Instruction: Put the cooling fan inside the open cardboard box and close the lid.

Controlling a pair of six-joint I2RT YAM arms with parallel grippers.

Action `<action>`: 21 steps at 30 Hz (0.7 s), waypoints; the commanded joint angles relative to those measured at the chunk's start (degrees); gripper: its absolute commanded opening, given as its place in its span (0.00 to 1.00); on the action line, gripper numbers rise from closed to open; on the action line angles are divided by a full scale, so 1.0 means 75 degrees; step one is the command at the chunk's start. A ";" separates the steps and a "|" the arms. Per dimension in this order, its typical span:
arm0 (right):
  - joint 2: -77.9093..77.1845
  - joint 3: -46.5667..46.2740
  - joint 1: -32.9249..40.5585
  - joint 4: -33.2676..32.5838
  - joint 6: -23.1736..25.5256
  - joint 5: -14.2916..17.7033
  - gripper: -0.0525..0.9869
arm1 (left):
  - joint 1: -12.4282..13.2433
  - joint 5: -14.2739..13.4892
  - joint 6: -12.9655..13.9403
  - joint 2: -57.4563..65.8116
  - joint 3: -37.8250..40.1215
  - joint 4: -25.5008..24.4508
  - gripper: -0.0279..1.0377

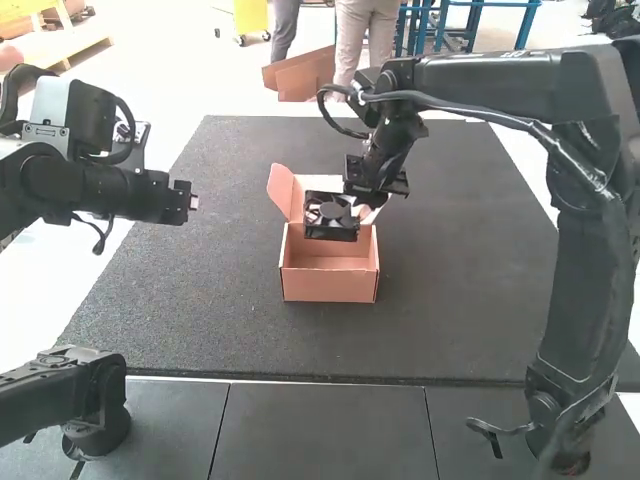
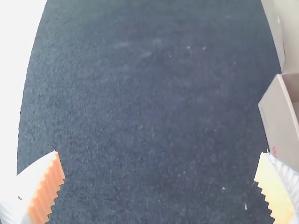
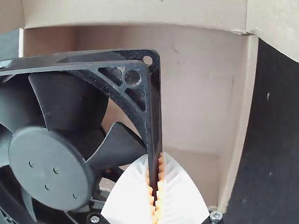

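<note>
A black square cooling fan (image 1: 330, 215) hangs upright just above the open top of a small cardboard box (image 1: 330, 272) in the middle of the dark mat. My right gripper (image 1: 368, 200) is shut on the fan's frame edge (image 3: 156, 140), its white ribbed fingers (image 3: 175, 191) pinching it over the box's inside (image 3: 201, 93). The box's lid flap (image 1: 284, 190) stands open at the back left. My left gripper (image 1: 190, 200) hovers over the mat well left of the box, open, with orange pads (image 2: 44, 189) wide apart and nothing between them; a box edge (image 2: 280, 121) shows beside it.
The dark mat (image 1: 200, 290) covers most of the table, with bare white table (image 1: 40, 280) at its left. Another open cardboard box (image 1: 298, 72) lies beyond the mat's far edge. The right arm's base (image 1: 560, 430) stands at the near right.
</note>
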 commanded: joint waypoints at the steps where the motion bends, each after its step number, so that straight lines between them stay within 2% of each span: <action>1: 0.0079 0.0279 0.0071 0.0097 -0.0127 0.0063 0.05 | -0.0010 0.0014 0.0027 -0.0094 -0.0015 0.0014 0.94; 21: 0.1005 0.0151 0.0224 0.0156 -0.0338 0.0216 0.05 | -0.0010 0.0014 0.0027 -0.0094 0.0009 0.0108 0.94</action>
